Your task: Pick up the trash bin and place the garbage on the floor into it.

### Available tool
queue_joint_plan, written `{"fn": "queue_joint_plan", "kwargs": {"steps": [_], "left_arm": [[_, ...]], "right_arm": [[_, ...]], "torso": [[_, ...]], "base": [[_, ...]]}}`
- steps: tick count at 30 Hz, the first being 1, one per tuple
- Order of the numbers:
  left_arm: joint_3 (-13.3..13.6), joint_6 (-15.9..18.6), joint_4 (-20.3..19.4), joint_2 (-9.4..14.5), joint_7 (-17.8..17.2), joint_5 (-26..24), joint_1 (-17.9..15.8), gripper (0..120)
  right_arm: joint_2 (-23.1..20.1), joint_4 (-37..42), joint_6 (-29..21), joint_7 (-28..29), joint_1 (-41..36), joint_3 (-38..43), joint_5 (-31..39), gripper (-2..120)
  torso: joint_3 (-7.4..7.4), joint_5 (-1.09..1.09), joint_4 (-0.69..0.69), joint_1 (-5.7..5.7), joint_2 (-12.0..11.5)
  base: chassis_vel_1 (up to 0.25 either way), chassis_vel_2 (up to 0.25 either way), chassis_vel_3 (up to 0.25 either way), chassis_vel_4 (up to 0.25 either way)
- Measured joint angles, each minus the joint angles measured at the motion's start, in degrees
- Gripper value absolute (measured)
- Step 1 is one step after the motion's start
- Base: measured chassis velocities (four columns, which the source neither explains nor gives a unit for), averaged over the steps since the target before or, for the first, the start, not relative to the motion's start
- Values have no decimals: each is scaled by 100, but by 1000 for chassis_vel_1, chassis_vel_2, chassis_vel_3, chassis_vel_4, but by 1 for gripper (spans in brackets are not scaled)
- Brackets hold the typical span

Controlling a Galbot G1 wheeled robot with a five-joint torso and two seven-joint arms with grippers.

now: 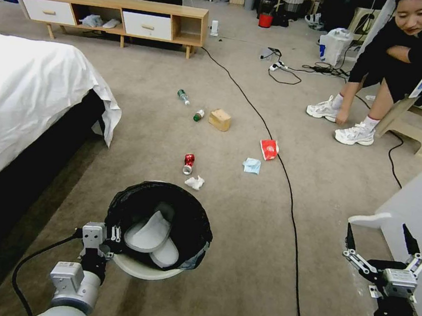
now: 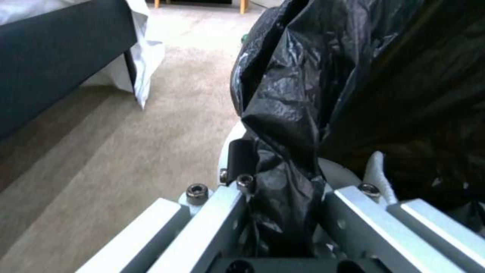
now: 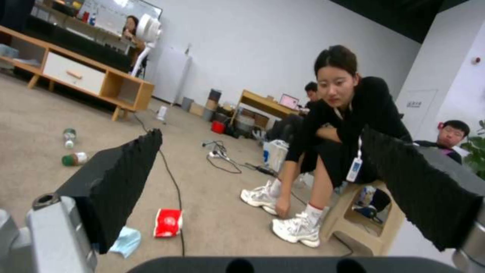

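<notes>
Even, bright indoor light falls from above, with soft shadows only beside the white-sheeted bed [image 1: 20,103]. Both wrist views are blurred (the crinkled black plastic bin liner [image 2: 354,87] close to the lens most of all). The head view bows at its edges.

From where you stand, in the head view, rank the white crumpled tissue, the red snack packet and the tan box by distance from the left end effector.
The left end effector is clamped on the trash bin rim.
1. White crumpled tissue: nearest, just past the bin.
2. Red snack packet: farther, to the right beside the black cable.
3. Tan box: farthest, straight ahead.
</notes>
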Motion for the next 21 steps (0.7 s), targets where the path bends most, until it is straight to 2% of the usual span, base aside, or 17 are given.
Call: {"fn": "queue_joint_plan", "kwargs": {"steps": [3,6,8,15,17,21], "left_arm": [[0,-3,5,-5,-2,3,8,1],[1,-4,8,-6,0,4,10,1],[1,-5,8,-6,6,4,11,1],[2,-9,12,-22,0,7,8,1],[2,-9,12,-24,0,11,10,1],[-3,-10,12,-23,-8,16,15,1]], "right_arm": [[6,-15,0,-5,2,-3,-8,100],[12,-23,0,-5,2,-3,-9,100],[12,-29,0,-5,2,-3,-10,100],[12,-44,28,-6,2,-7,-11,100],[12,-53,36,-6,3,-15,-11,100],[11,-63,43,-11,6,-23,-11,100]], "torso": [[1,4,2,0,0],[1,-1,0,0,0],[0,5,1,0,0],[0,-1,0,0,0],[0,4,1,0,0],[0,1,1,0,-1]], "base": [[-252,237,227,-245],[-241,242,239,-249],[-247,229,241,-242],[-232,235,232,-239],[-213,214,223,-206],[-172,179,193,-185]]}}
